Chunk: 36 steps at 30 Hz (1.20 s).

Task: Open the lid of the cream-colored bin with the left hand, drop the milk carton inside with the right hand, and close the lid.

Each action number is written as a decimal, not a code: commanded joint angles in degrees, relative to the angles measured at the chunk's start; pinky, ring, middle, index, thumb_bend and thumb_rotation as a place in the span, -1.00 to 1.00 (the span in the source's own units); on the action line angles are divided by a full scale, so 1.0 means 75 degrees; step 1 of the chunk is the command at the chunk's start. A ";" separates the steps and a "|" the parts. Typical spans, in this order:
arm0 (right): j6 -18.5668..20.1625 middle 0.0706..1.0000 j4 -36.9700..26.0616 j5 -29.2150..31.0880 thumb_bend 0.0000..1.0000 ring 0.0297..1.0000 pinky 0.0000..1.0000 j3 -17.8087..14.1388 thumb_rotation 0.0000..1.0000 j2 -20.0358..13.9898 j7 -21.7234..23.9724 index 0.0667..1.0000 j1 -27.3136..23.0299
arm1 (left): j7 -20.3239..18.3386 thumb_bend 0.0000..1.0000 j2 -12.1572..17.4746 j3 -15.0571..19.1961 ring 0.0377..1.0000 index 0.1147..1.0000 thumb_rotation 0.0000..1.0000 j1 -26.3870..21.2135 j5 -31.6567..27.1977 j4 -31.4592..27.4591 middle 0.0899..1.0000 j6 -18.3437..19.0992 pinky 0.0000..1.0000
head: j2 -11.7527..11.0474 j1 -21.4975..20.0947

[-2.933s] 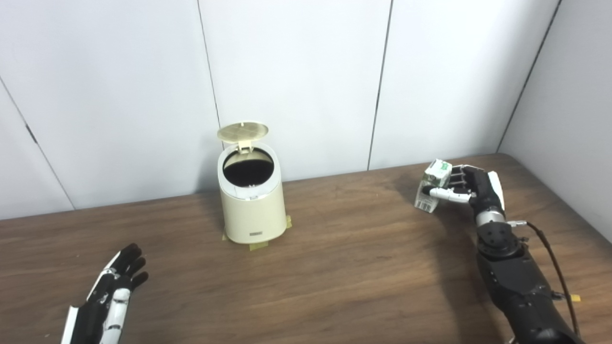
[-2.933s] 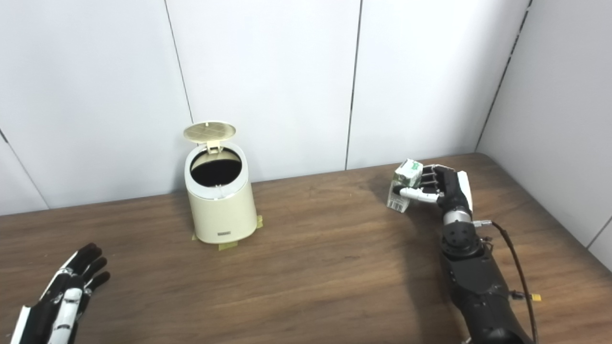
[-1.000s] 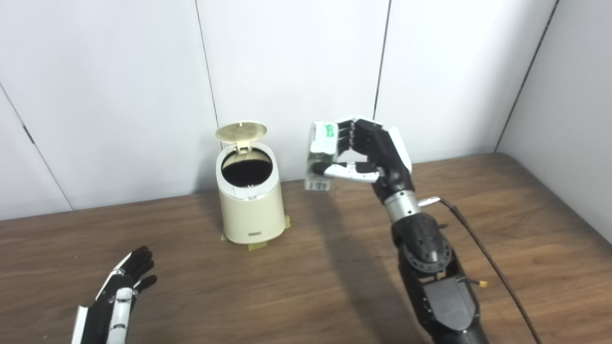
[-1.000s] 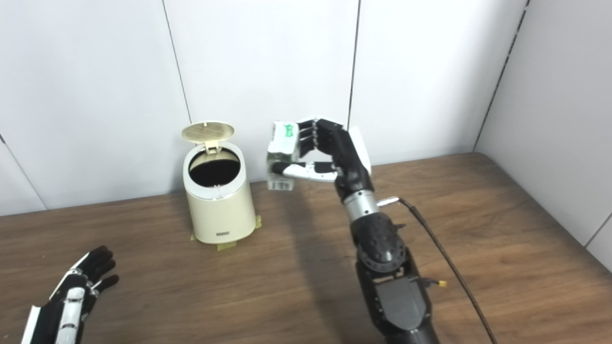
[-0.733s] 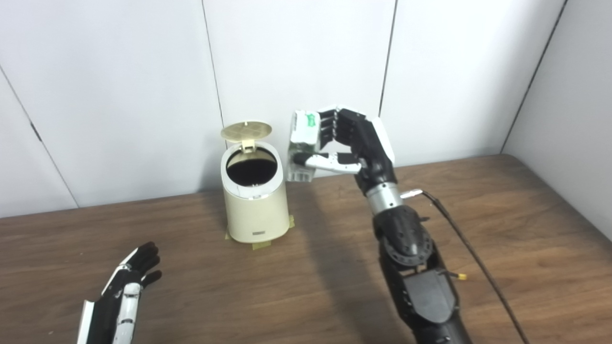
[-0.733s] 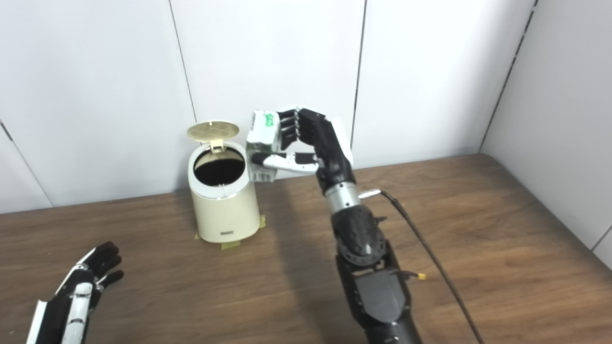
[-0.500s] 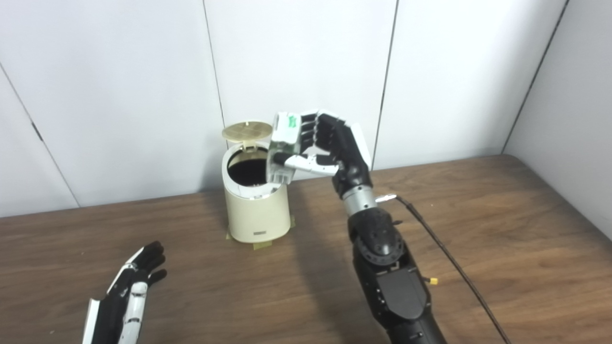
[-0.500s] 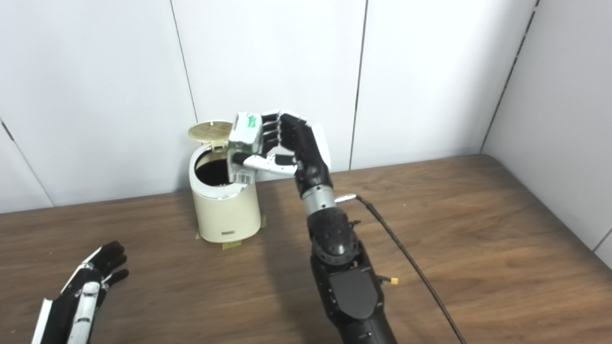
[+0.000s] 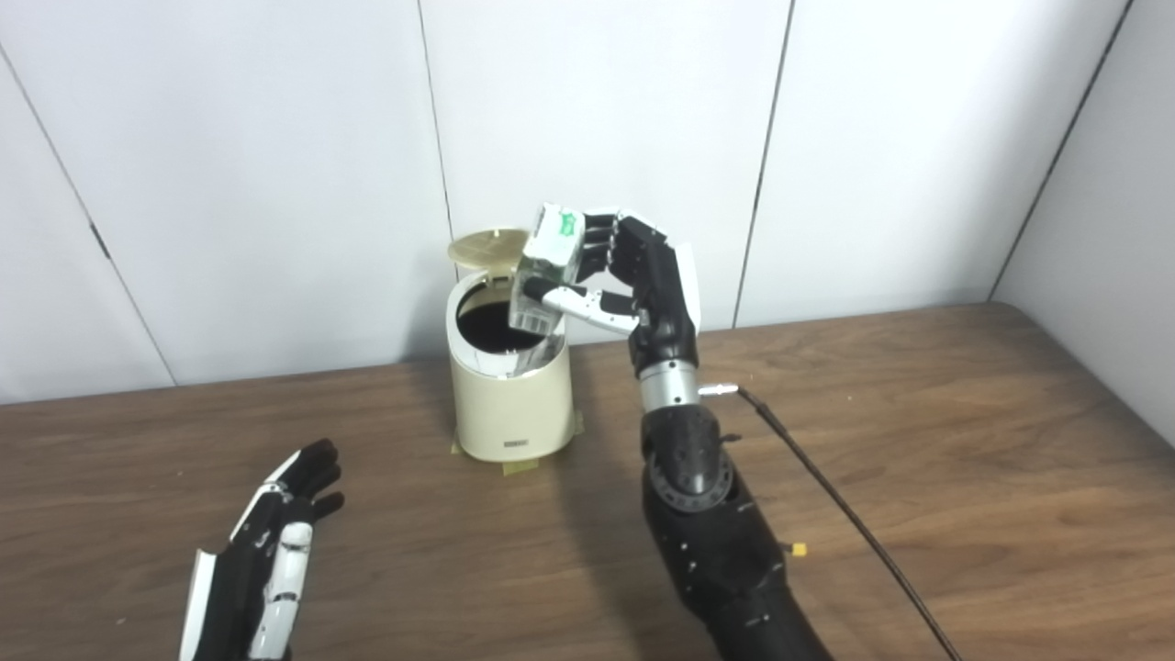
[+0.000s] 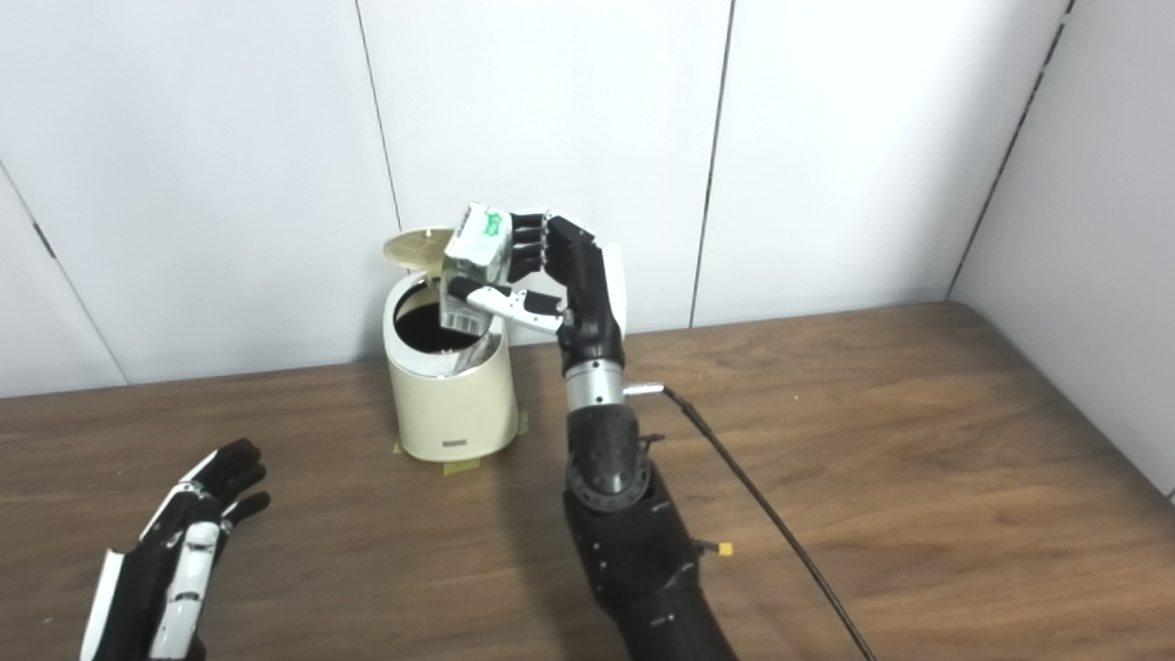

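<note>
In your left eye view, the brown wood worktop (image 9: 918, 413) runs back to white wall panels (image 9: 275, 165), with a grey side wall closing the far right corner. The bin (image 9: 510, 386) stands near the back edge, its lid (image 9: 485, 249) tipped up. Your right robot hand (image 9: 633, 280) grips the carton (image 9: 546, 266), tilted over the bin's mouth. A black cable (image 9: 844, 514) trails across the bare wood on the right.

In your right eye view, your left robot hand (image 10: 184, 551) hovers low at the near left, fingers spread, holding nothing, well apart from the bin (image 10: 450, 395). Bare worktop lies between them.
</note>
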 commanded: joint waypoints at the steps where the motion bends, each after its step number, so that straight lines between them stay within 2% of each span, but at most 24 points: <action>1: -0.0567 -0.10 -0.0027 -0.0186 0.03 -0.16 -0.24 0.0027 -1.00 0.0135 -0.0327 -0.07 -0.0563 | 0.0098 -0.56 -0.0295 -0.0090 0.70 0.63 0.46 0.0810 0.0066 -0.0311 0.70 -0.0218 0.61 | -0.0005 0.0037; 8: -0.1052 -0.10 0.0608 -0.0280 0.03 -0.15 -0.25 0.0014 -1.00 0.0404 -0.0887 -0.08 -0.0694 | 0.0124 -0.59 -0.0283 -0.0193 0.69 0.63 0.45 0.0865 0.0073 -0.0304 0.70 -0.0397 0.61 | 0.0010 0.0154; 16: -0.1117 -0.11 0.0895 -0.0289 0.03 -0.16 -0.25 0.0256 -1.00 0.0519 -0.1390 -0.06 -0.0688 | 0.0132 -0.56 -0.0252 -0.0253 0.70 0.65 0.55 0.0838 0.0153 -0.0181 0.71 -0.0598 0.62 | -0.0053 0.0288; 24: -0.1118 -0.12 0.1352 -0.0491 0.03 -0.14 -0.23 0.0769 -1.00 0.0485 -0.2305 -0.07 -0.0784 | 0.0104 -0.52 -0.0238 -0.0327 0.72 0.65 0.62 0.0905 0.0214 -0.0250 0.72 -0.0556 0.64 | -0.0087 0.0320; 30: -0.1119 -0.10 0.1772 -0.0471 0.03 -0.15 -0.22 0.1229 -1.00 0.0488 -0.3180 -0.07 -0.0955 | 0.0136 -0.56 -0.0263 -0.0342 0.70 0.63 0.60 0.0928 0.0266 -0.0264 0.70 -0.0587 0.61 | -0.0095 0.0356; 36: -0.1119 -0.10 0.2243 -0.0780 0.03 -0.14 -0.21 0.1868 -1.00 0.0379 -0.4302 -0.08 -0.1170 | 0.0111 -0.55 -0.0269 -0.0357 0.70 0.63 0.58 0.0965 0.0176 -0.0307 0.70 -0.0557 0.63 | -0.0096 0.0370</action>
